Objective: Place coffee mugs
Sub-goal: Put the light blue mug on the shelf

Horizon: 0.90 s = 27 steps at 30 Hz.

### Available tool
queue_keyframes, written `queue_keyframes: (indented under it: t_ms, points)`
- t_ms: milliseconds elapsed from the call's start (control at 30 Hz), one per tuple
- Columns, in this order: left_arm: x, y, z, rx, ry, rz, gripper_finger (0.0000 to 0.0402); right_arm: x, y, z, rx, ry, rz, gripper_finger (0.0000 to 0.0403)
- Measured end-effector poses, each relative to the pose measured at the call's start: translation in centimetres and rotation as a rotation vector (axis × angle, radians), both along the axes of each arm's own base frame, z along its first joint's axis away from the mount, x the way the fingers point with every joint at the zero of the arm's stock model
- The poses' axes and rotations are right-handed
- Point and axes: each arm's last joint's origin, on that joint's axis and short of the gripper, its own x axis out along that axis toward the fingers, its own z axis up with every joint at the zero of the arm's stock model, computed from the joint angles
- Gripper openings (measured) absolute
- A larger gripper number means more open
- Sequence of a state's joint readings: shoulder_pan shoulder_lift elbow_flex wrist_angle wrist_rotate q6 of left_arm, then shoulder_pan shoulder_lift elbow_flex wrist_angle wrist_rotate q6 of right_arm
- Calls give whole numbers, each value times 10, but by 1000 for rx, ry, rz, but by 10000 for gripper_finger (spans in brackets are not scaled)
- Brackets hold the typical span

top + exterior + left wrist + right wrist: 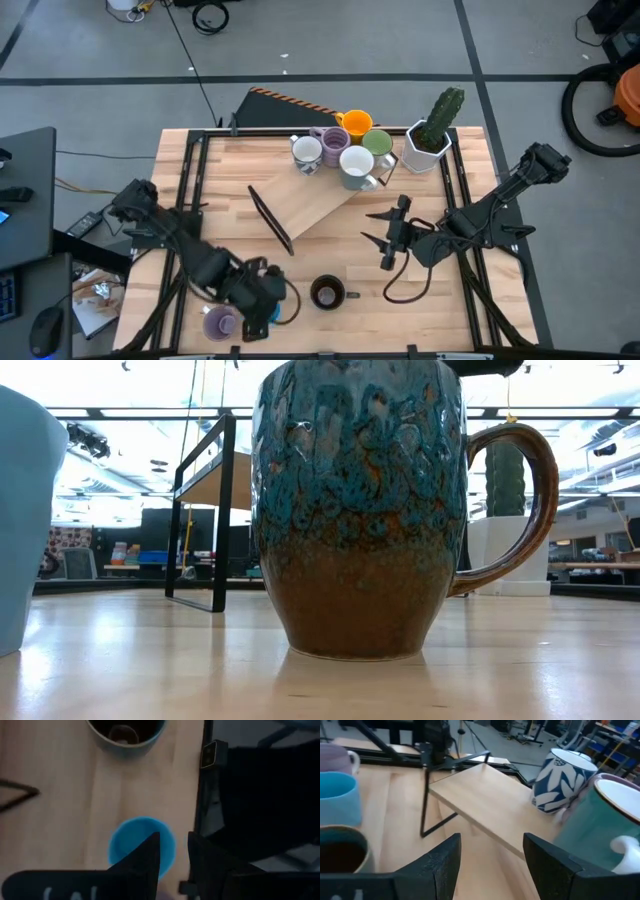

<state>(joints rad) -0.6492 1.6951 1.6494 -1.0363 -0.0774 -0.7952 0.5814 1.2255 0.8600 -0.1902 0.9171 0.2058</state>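
Observation:
A light blue mug [125, 840] stands on the table near its near-left corner, with a purple mug [220, 322] beside it. My left gripper [175, 850] hangs over the blue mug, open; one finger is above its mouth, the other outside its rim. A dark brown and blue glazed mug [360, 510] stands at near centre [328, 293]. Several more mugs cluster at the far edge: white [307, 152], purple [333, 140], orange [357, 124], green [378, 143], white-and-teal [357, 165]. My right gripper [385, 240] hovers open, right of centre. My left gripper comes at the blue mug from above, pointing down, with the mug's rim [172, 845] between its two fingers. Bare wood shows between the rim and the outer finger [205, 865]. Whether the inner finger touches the mug, I cannot tell.
A low wooden riser on black legs [300, 205] sits mid-table, ahead of my right gripper [490, 865]. A white angular pot with a cactus [430, 135] stands at the far right. Black frame rails [190, 180] run along both table sides.

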Motion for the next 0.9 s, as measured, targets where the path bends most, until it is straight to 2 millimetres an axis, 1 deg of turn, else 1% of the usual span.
queue_keyframes:
  t_ms: [133,267,400,567,733,800,900]
  points:
    - [-15,-18,-14,13,3,69,99,4,-7,0,-12,14,-6,220]
    - [-23,-37,-25,29,-13,121,82,10,-16,3,-53,12,-26,220]
    - [-17,-51,-32,-6,-52,134,76,17,-25,6,-62,0,-11,220]
    - [-7,-62,-41,33,-11,146,75,25,-34,10,-30,-15,57,220]
    - [1,-72,-59,105,100,140,75,28,-39,10,-5,-11,88,220]
    - [2,-74,-66,128,160,136,75,28,-40,9,-3,-10,88,220]
    - [2,-75,-73,149,198,125,75,29,-42,9,-1,-9,83,220]
